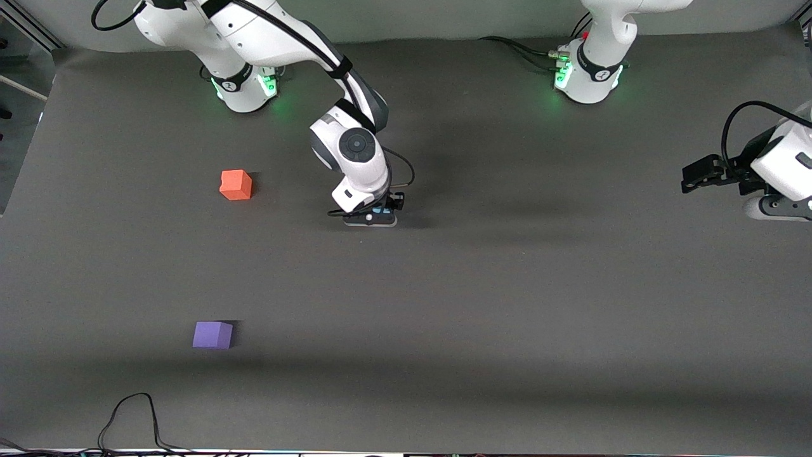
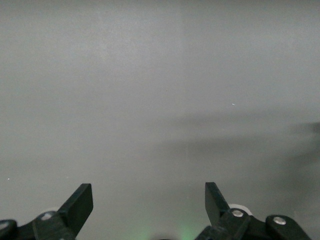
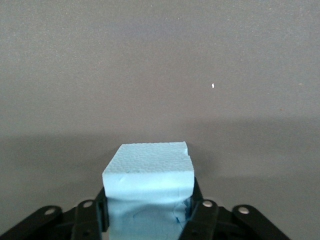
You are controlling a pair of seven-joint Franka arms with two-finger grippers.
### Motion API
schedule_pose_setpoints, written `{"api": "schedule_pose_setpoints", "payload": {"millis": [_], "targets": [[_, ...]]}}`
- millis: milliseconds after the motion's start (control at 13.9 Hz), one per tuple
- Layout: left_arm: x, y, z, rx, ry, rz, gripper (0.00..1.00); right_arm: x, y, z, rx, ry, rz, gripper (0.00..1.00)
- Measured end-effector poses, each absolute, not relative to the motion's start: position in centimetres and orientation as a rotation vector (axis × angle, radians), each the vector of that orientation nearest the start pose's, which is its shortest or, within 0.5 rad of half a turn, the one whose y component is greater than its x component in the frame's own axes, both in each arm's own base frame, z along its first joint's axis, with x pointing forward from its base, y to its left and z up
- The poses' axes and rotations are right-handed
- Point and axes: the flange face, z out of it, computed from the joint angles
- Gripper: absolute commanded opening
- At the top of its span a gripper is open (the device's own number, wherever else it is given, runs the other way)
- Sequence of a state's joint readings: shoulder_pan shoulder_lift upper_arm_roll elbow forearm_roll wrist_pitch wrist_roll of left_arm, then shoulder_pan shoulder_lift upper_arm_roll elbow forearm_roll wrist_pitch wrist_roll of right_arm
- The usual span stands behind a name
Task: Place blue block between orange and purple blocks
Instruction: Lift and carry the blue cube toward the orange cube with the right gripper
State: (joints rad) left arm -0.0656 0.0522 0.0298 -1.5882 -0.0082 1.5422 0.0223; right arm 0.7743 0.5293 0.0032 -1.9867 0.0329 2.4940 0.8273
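Right wrist view: right hand (image 3: 148, 212) grips blue block (image 3: 149, 181) over table (image 3: 150, 75).

The right gripper (image 1: 374, 219) is down at the table, its fingers (image 3: 197, 210) around the blue block. The left gripper (image 2: 149, 202) waits spread wide at the left arm's end of the table.

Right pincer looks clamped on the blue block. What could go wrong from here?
1. The right pincer grips the blue block only at its lower part, so it may tilt or slip in transit.
2. The foam looks dented at the fingers, so it could stick on release.
3. The orange block and purple block sit loose on the table; a low approach may knock either. The left pincer waits open.
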Motion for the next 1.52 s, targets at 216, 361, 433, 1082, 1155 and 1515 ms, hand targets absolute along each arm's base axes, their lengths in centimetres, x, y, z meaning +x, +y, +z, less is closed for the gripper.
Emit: {"api": "schedule_pose_setpoints", "payload": {"millis": [216,361,433,1082,1155,1515], "targets": [[56.4,-2.2,58.5,-3.142,0.093,0.156,1.0,43.8,43.0,20.1,-3.126,0.123,0.027,0.55],[56.4,-2.2,58.5,-3.142,0.092,0.156,1.0,44.8,43.3,23.2,-3.11,0.119,-0.001,0.55],[56.4,-2.2,58.5,-3.142,0.093,0.156,1.0,45.7,43.2,25.9,-3.109,0.111,-0.008,0.55],[56.4,-2.3,58.5,-3.142,0.095,0.154,1.0,52.8,35.2,58.4,-3.085,0.064,0.003,0.55],[56.4,-2.3,58.5,-3.142,0.095,0.153,1.0,53.5,33.9,59.6,-3.079,0.066,0.004,0.55],[56.5,-2.1,58.6,-3.143,0.091,0.142,1.0,56.2,28.3,61.2,-3.084,0.03,0.014,0.55]]}}
